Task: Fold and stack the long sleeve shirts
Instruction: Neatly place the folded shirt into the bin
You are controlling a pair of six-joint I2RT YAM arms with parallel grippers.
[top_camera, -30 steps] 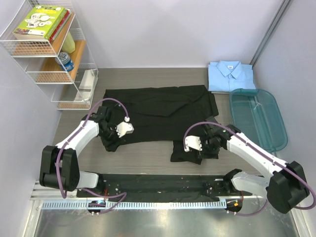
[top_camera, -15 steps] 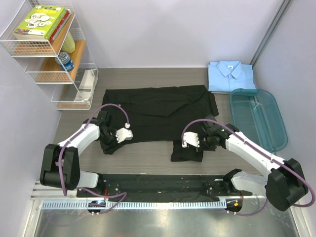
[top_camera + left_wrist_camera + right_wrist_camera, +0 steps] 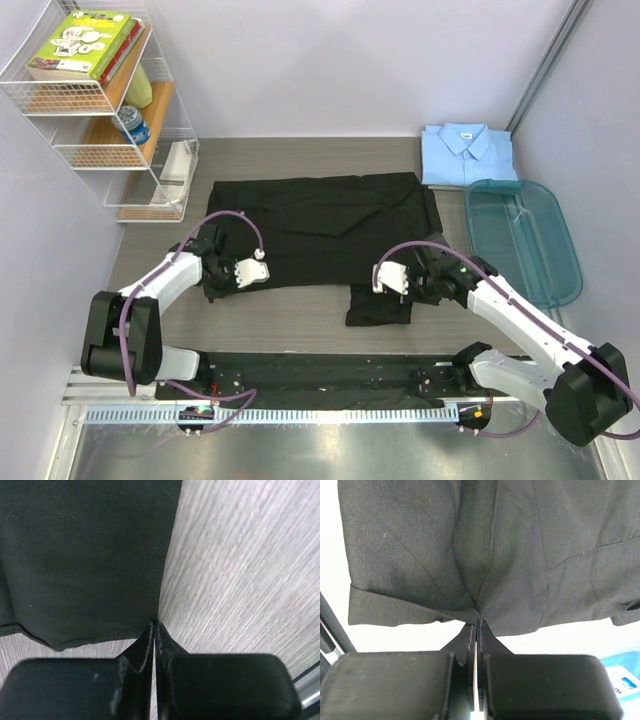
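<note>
1. Top view: The black shirt (image 3: 320,225) lies spread out flat in the middle of the gray table (image 3: 300,160).
   - The left gripper (image 3: 218,283) is at the shirt's near left corner. The right gripper (image 3: 420,288) is at the near right part, next to a sleeve that pokes out toward the arms.
   - The blue shirt (image 3: 467,153) lies folded in the far right corner, well apart from both grippers. It is just beside the far end of the teal tub (image 3: 560,262).
   - A wire shelf (image 3: 100,110) with books stands at the far left, by the pale walls.
   - Both arms reach in from the near edge. Their elbows bend outward and their tips point toward the middle.
2. Left wrist view: The two fingers (image 3: 136,655) are pressed together and pinch the edge of the black shirt. The cloth fills the top left, and bare gray table shows on the right.
3. Right wrist view: These fingers (image 3: 465,641) are also pressed together, and they pinch a bunch of black cloth. The cloth puckers into creases at the tips and spreads wide above them. A hem shows on the left and a bit of teal in the bottom right corner.
</note>
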